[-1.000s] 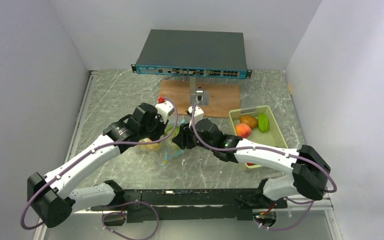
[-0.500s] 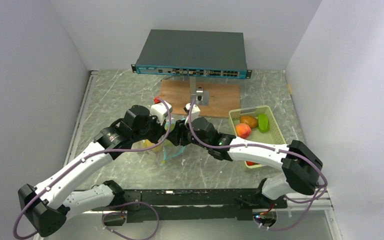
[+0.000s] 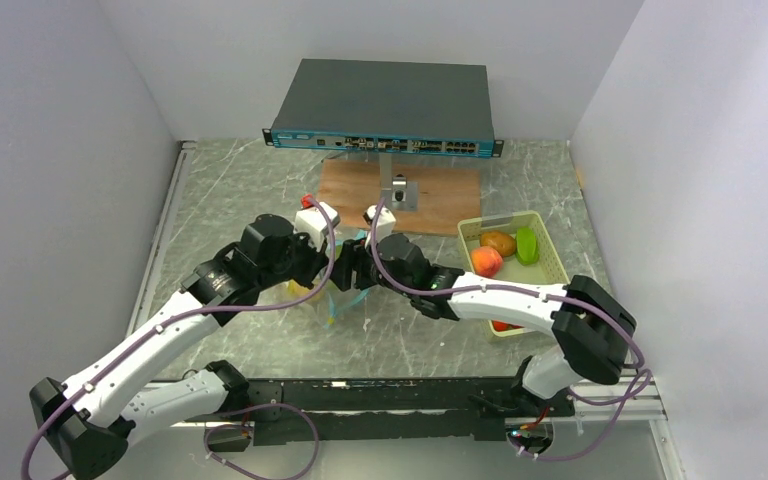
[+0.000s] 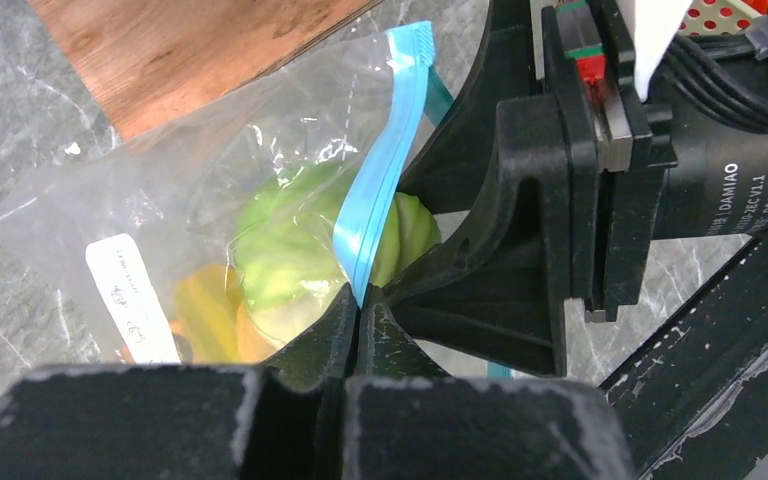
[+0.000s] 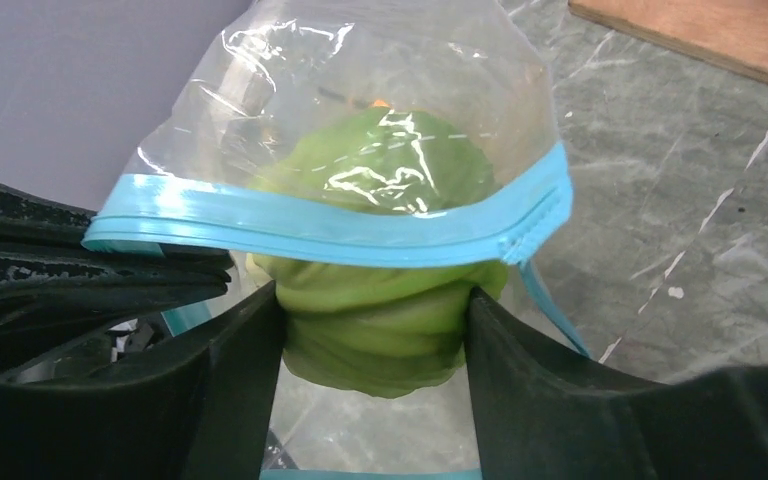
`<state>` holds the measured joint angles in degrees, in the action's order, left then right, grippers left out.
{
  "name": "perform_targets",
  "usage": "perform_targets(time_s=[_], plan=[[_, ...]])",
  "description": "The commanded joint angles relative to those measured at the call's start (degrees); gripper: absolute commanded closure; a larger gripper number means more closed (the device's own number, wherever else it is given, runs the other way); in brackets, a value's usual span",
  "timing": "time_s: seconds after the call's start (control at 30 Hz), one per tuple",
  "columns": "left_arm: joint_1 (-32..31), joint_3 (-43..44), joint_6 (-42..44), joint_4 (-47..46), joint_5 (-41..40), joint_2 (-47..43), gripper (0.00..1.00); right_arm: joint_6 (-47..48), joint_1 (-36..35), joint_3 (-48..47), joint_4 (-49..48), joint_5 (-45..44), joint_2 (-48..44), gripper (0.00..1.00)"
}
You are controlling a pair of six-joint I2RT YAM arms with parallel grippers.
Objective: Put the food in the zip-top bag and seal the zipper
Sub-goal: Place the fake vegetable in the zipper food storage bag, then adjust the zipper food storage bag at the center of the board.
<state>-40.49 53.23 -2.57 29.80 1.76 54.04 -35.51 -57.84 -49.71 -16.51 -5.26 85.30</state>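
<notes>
Zip-top bag (image 4: 140, 190) sits at the middle of the top view, where the two arms meet over the desk (image 3: 240, 190), with its mouth held apart. The left gripper (image 4: 358, 310) is pinched shut on the zipper (image 5: 340, 225), the teal strip running up from between its fingers. The right gripper (image 5: 375, 300) has a finger pressed against each side of a green leafy vegetable (image 5: 370, 350) that is half through the mouth: its upper part shows through the plastic and its lower part is bare. Yellow and orange food (image 4: 205, 310) already lies deeper inside. A pale green tray (image 3: 550, 262) at centre right holds a peach piece (image 3: 487, 260), a brown one (image 3: 498, 241) and a green one (image 3: 526, 244), so the filling looks unfinished. The main risk, as I judge it, is the fit: the vegetable looks nearly as wide as the opening, so pushing on could snag it on the strip, tear the thin edge from the left gripper's narrow hold, or drag the whole bag across the desk. Letting go too early (with the bulk not past the lip) could let it roll back out, and a bulge near the mouth would stop the zipper from meeting.
</notes>
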Motion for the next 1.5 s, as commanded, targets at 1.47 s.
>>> perform_targets(time_s=[1.47], plan=[[-0.2,2.2,-0.8,1.1,-9.8,3.9,1.00,6.3,0.1,-0.3,28.7,-18.2,-30.4,0.05]])
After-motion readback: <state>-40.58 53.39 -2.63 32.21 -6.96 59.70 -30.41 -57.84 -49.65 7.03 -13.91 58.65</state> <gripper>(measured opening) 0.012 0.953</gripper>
